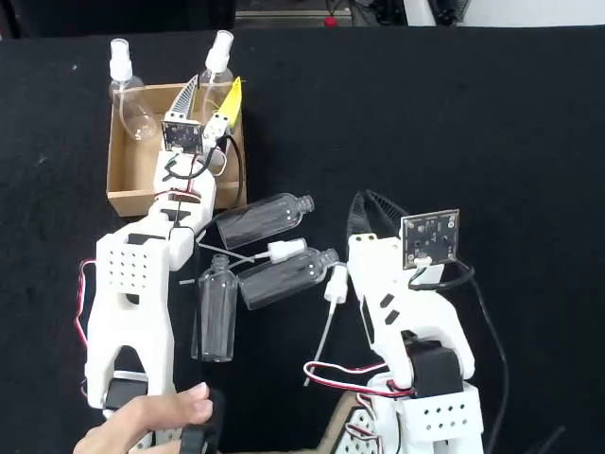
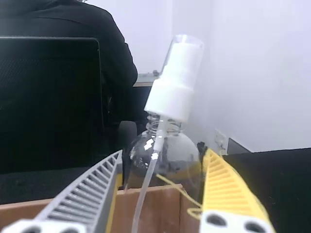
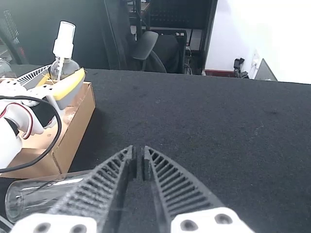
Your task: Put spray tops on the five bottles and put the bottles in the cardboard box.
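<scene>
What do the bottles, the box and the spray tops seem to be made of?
The bottles look like clear glossy plastic, possibly glass: the black table shows through. The box is matte brown cardboard, by its raw edges. The spray tops seem white plastic.

You work at a table (image 1: 454, 123) covered with black cloth. Behind it you have a white wall (image 3: 262, 34). A black office chair (image 3: 148, 41) stands beside a dark rack (image 3: 180, 14).
</scene>
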You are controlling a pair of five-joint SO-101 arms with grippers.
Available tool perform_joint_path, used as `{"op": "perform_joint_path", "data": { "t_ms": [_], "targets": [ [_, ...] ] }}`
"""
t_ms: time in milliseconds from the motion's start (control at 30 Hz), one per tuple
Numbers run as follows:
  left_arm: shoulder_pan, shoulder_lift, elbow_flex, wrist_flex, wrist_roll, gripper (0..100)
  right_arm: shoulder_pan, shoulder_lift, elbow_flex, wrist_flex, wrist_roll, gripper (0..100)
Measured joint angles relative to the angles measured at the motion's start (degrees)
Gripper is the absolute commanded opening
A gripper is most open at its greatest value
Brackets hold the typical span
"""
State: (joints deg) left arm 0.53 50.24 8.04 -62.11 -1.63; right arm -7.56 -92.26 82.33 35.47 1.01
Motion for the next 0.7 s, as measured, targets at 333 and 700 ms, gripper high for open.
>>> {"op": "perform_joint_path", "data": {
  "t_ms": [333, 700],
  "targets": [
    [0.00, 0.00, 0.00, 0.00, 0.00, 33, 0.00, 0.00, 0.00, 0.00, 0.00, 2.5],
    [0.00, -0.44, 1.23, -0.09, 0.00, 33, 0.00, 0.00, 0.00, 0.00, 0.00, 2.5]
  ]
}}
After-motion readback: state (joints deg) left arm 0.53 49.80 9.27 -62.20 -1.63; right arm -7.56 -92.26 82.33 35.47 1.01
